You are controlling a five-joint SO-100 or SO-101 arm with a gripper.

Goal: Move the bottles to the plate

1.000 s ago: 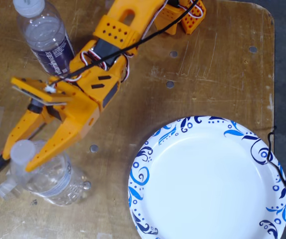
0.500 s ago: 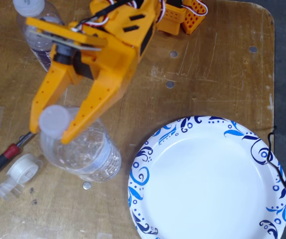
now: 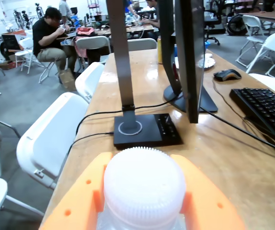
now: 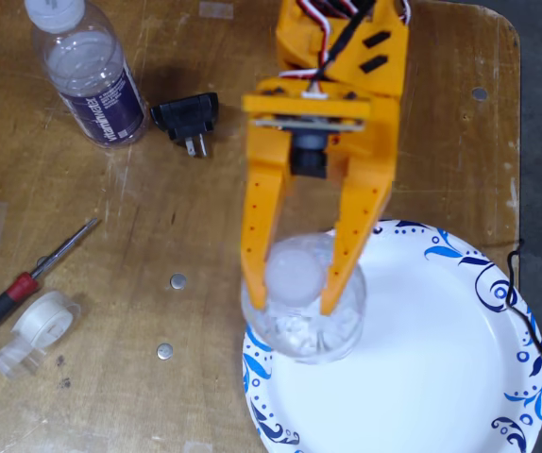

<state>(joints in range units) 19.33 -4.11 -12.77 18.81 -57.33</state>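
Gripper [image 4: 296,294] clamped on squat bottle [image 4: 301,326], now carried from table left to plate [image 4: 422,377] rim; purple-label bottle [image 4: 87,75] text unreadable.

Squat crinkly bottle [image 4: 301,321] upright over blue-swirled plate's [image 4: 460,377] left rim; purple-labelled bottle [image 4: 87,71] far upper-left.

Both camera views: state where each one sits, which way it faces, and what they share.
Wrist view: rides on the gripper, looking level across a workshop desk with monitor stands; orange fingers flank the white cap.
Fixed view: above the table, looking straight down on the arm and gripper, the plate and the labelled bottle.
Shared: the gripper shut on the squat bottle.
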